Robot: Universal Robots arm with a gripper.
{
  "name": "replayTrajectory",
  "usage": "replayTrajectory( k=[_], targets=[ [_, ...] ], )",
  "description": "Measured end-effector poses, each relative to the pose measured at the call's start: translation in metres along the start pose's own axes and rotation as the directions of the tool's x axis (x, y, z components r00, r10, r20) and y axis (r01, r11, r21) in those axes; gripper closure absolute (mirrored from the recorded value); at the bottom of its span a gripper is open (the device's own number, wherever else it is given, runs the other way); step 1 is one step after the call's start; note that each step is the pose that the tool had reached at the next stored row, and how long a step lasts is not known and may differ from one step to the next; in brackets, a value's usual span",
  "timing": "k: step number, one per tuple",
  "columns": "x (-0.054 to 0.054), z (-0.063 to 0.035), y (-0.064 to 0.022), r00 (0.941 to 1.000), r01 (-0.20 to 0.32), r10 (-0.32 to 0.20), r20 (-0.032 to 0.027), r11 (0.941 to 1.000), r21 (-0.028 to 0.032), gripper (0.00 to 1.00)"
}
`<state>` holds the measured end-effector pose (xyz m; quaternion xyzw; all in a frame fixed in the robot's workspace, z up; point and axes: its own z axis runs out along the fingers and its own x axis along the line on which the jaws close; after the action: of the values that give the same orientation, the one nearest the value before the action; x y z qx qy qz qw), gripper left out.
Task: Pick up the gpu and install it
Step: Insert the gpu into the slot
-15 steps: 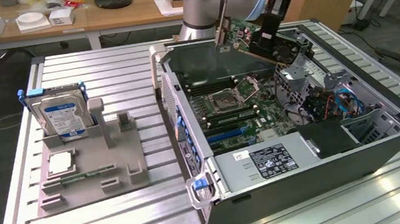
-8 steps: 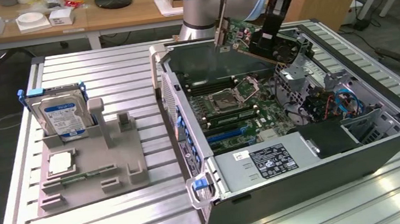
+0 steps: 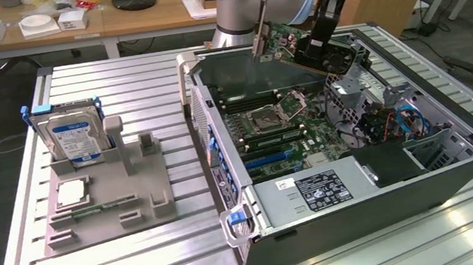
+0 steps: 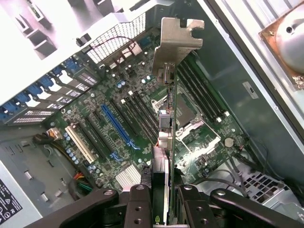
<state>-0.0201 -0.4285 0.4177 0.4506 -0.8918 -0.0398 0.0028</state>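
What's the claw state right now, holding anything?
Claw: closed on the gpu, holding it above the open computer case.

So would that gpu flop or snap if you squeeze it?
Probably stiff: the gpu juts straight from the end effector without sagging. Likely fragile, since its bare face carries small parts. Its metal bracket looks sturdier.

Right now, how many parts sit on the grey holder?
3: the upright hard drive at the far end, a square silver chip before it, a thin memory stick beside that. More may be hidden.
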Motion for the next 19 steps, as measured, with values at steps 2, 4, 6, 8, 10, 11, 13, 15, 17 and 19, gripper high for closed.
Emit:
replayTrajectory(
  k=[2, 4, 6, 8, 10, 11, 13, 15, 17, 19],
  targets=[
    [0.0000, 0.0000, 0.0000, 0.9999, 0.012, -0.012, -0.0008, 0.9999, -0.0005, 0.73],
    [0.0000, 0.0000, -0.0001, 0.9997, 0.024, -0.024, -0.0015, 0.9997, -0.0010, 0.73],
    [0.0001, 0.0000, -0.0001, 0.9993, 0.036, -0.036, -0.0022, 0.9993, -0.0015, 0.73],
    [0.0001, 0.0000, -0.0001, 0.9988, 0.049, -0.049, -0.0028, 0.9988, -0.0020, 0.73],
    [0.0002, 0.0000, -0.0001, 0.9981, 0.061, -0.061, -0.0035, 0.9981, -0.0026, 0.73],
    [0.0002, 0.0000, -0.0002, 0.9977, 0.067, -0.067, -0.0039, 0.9977, -0.0029, 0.73],
    [0.0002, 0.0000, -0.0002, 0.9968, 0.079, -0.079, -0.0046, 0.9968, -0.0035, 0.73],
    [0.0003, 0.0000, -0.0002, 0.9958, 0.092, -0.092, -0.0052, 0.9958, -0.0041, 0.73],
    [0.0004, 0.0000, -0.0003, 0.9945, 0.105, -0.105, -0.0058, 0.9945, -0.0047, 0.73],
    [0.0004, 0.0000, -0.0003, 0.9932, 0.116, -0.116, -0.0063, 0.9932, -0.0054, 0.73]
  ],
)
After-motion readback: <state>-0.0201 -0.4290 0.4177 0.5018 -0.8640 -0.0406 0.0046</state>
